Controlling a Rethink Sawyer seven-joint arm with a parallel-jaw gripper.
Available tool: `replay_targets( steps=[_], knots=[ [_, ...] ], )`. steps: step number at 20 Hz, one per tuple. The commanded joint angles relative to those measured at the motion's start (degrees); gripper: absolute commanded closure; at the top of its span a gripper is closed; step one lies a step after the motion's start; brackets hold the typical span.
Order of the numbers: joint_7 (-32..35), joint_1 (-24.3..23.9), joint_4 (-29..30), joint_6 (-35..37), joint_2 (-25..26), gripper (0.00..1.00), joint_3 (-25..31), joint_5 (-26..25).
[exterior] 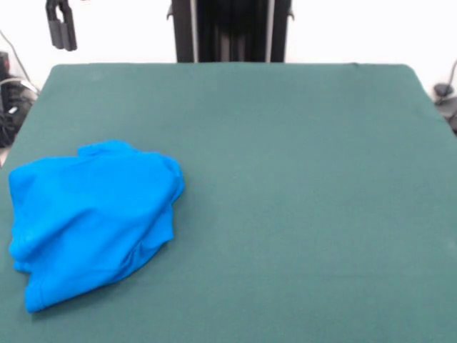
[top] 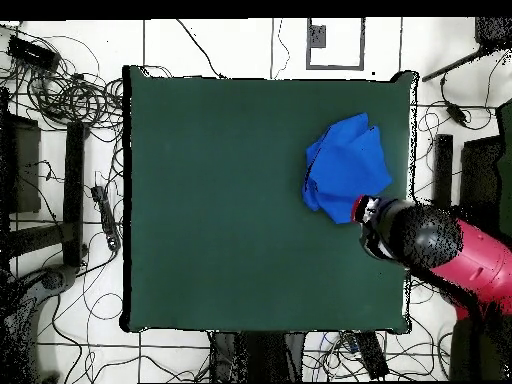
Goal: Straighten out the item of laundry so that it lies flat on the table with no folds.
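Note:
The bright blue T-shirt (exterior: 93, 214) lies crumpled in a heap near the left edge of the green table (exterior: 300, 186). Its plain blue side is up, with folds, and no print shows. In the overhead view the shirt (top: 342, 162) sits near the right edge of the table (top: 220, 200). My gripper (exterior: 61, 28) hangs raised at the top left, above the shirt's far edge. In the overhead view the red and black arm (top: 440, 245) reaches in from the right, and its end overlaps the shirt's lower edge.
The robot's black pedestal (exterior: 230, 30) stands behind the table's far edge. Cables and gear (top: 70, 95) lie on the white floor around the table. A dark stand (top: 75, 190) is at the left of the overhead view.

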Motion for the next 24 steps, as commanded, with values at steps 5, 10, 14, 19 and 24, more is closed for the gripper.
replay_targets(
  steps=[5,10,14,19,24],
  knots=[
    [5.8,2.7,7.0,-4.8,2.2,1.00,5.9,1.6],
    [4.1,2.4,5.5,-3.0,3.3,0.00,6.2,1.1],
    [4.9,2.8,4.6,-2.7,4.6,0.00,5.8,1.3],
    [4.9,2.5,3.7,-3.4,5.6,0.00,6.0,1.3],
    [5.4,2.7,3.3,-4.4,6.6,0.00,5.9,1.3]
  ],
)
